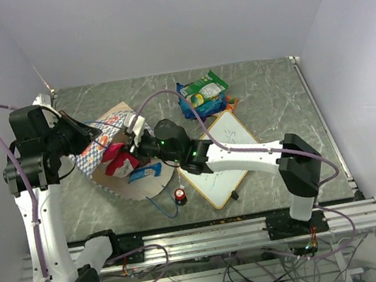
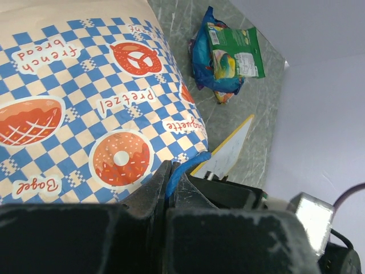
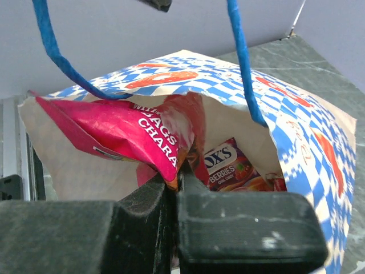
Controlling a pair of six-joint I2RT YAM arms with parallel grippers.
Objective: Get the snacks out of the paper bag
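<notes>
Two foil snack packets, blue and green, lie at one o'clock. The cream, blue-checked paper bag is held by the left gripper, clamped on its blue cord handle; a red-pink foil packet at its mouth is pinched by the right gripper, awaiting withdrawal.

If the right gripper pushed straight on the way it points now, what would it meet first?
The right gripper is shut on the pink packet at the paper bag's mouth, pointing inside. Past that packet, the berries packet looks first in line, then probably the bag's inner wall; depth is unclear.
</notes>
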